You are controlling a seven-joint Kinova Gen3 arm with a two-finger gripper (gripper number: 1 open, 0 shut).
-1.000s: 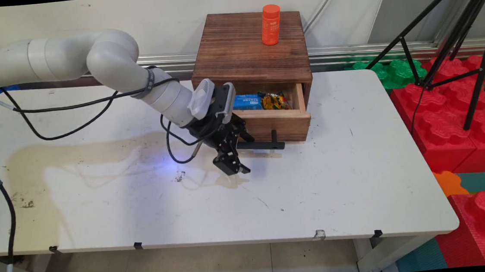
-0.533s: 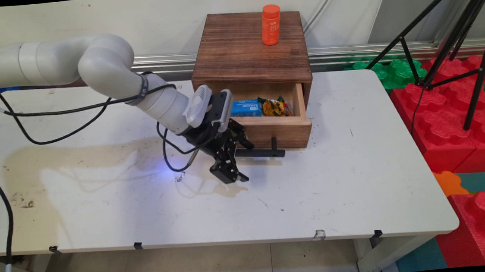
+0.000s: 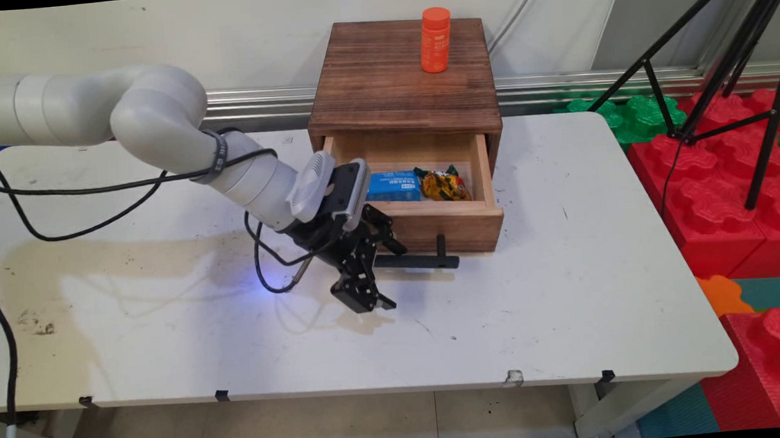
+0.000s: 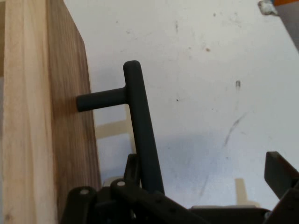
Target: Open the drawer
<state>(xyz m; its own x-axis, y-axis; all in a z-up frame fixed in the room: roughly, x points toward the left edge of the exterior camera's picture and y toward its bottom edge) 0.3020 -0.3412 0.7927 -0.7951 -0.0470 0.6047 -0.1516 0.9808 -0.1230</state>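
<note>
White table (image 3: 576, 288) shown before pale wall. Wooden cabinet (image 3: 407, 78) set at far edge, drawer (image 3: 445, 218) pulled out; blue packet (image 3: 393, 186) and yellow snack bag (image 3: 444, 184) seen inside. Orange bottle (image 3: 436, 39) placed upright on top. Black T-handle (image 4: 140, 130) hooked by one finger; gripper (image 3: 367, 287) spread wide.

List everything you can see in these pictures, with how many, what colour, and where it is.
Wooden cabinet: one, dark brown, back of table against the wall.
Drawer: one, light wood, pulled open.
Drawer handle: one, black bar, on the drawer front.
Orange bottle: one, upright on the cabinet top.
Blue packet: one, inside the drawer.
Yellow snack packet: one, beside the blue packet.
Table: one, white.
Tripod: one, black, right.
Foam blocks: several, mostly red, right.
Gripper: one, black, at the handle's left end.
</note>
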